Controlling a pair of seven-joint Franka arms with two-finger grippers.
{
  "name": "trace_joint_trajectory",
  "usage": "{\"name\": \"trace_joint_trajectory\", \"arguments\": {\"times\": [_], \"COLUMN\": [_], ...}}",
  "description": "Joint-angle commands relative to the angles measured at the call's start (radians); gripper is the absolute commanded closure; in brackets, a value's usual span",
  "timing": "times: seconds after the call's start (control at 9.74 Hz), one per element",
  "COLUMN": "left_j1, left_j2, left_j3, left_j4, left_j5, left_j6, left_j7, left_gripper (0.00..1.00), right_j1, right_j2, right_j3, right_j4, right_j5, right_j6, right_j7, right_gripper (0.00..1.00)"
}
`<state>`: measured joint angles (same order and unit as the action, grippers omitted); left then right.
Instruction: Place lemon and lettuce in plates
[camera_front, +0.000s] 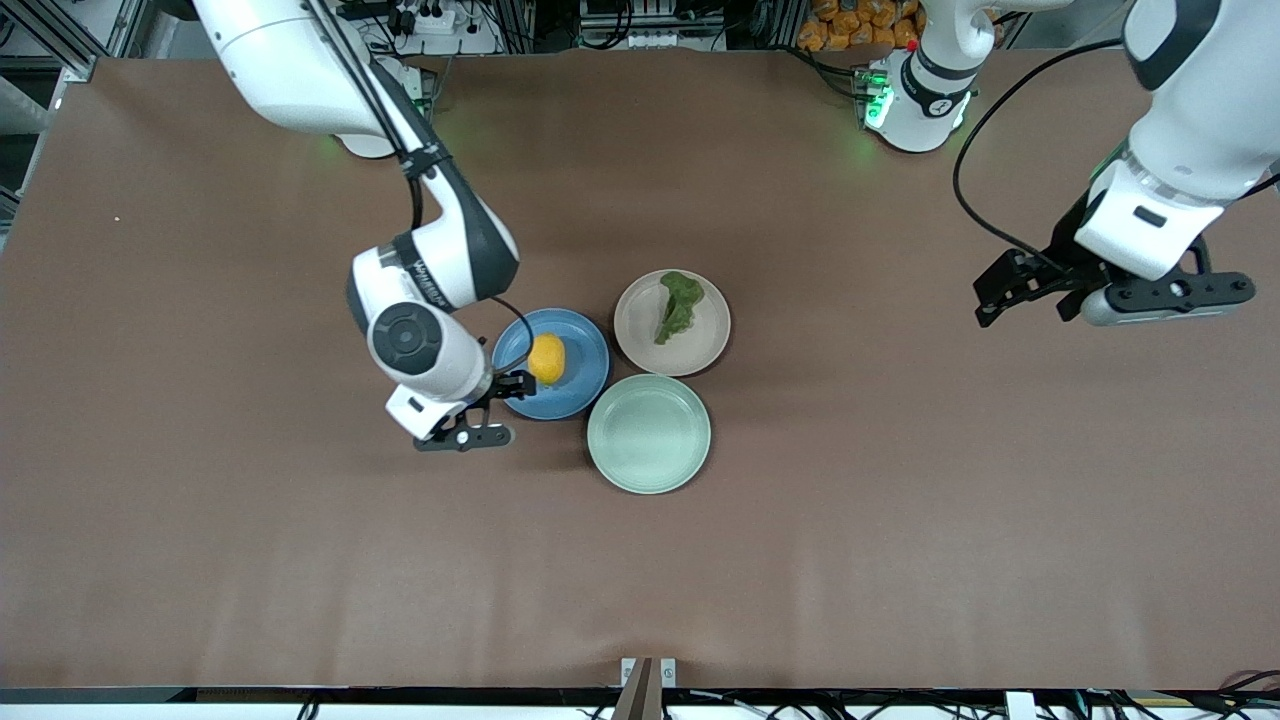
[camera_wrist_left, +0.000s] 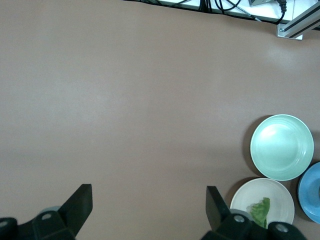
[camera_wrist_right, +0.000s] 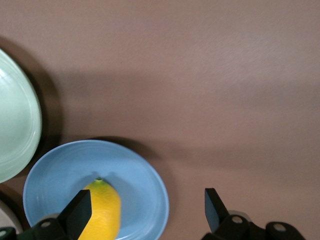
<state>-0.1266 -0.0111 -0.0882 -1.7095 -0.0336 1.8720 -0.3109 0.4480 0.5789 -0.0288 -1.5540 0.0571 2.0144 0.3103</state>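
The yellow lemon (camera_front: 546, 358) lies in the blue plate (camera_front: 583, 385). The dark green lettuce (camera_front: 679, 304) lies in the beige-pink plate (camera_front: 702, 345) beside it. My right gripper (camera_front: 502, 392) is open and empty over the blue plate's edge toward the right arm's end of the table; its wrist view shows the lemon (camera_wrist_right: 101, 210) in the blue plate (camera_wrist_right: 140, 180). My left gripper (camera_front: 1003, 288) is open and empty, up over bare table near the left arm's end. Its wrist view shows the lettuce (camera_wrist_left: 261, 212) in the beige-pink plate (camera_wrist_left: 246, 197).
A pale mint-green plate (camera_front: 648, 433) stands empty, touching both other plates, nearer to the front camera. It also shows in the left wrist view (camera_wrist_left: 281, 147) and the right wrist view (camera_wrist_right: 15, 130). Brown table (camera_front: 900, 520) surrounds the plates.
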Motion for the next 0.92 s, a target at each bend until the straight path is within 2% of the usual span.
{"name": "trace_joint_trajectory", "arguments": {"times": [0.0,0.31,0.82], "left_j1": [0.004,0.010,0.005], "left_j2": [0.014,0.019,0.037], "left_j3": [0.002,0.014,0.024], "left_j4": [0.072,0.146,0.214], "left_j5": [-0.011,-0.014,0.035], "left_j6": [-0.110,-0.252,-0.364], "left_j7": [0.030,0.130,0.170], "left_gripper": [0.00,0.00,0.00], "right_j1": [-0.069,-0.138,-0.244], "right_j2": [-0.004,-0.005,-0.014], "right_j3": [0.012,0.012,0.012], "right_j4": [0.063,0.087,0.098], "right_j5": [-0.003,0.001,-0.002], "right_j6": [-0.072,-0.115,-0.152], "right_j7": [-0.083,-0.157,-0.246], "right_gripper": [0.00,0.00,0.00]}}
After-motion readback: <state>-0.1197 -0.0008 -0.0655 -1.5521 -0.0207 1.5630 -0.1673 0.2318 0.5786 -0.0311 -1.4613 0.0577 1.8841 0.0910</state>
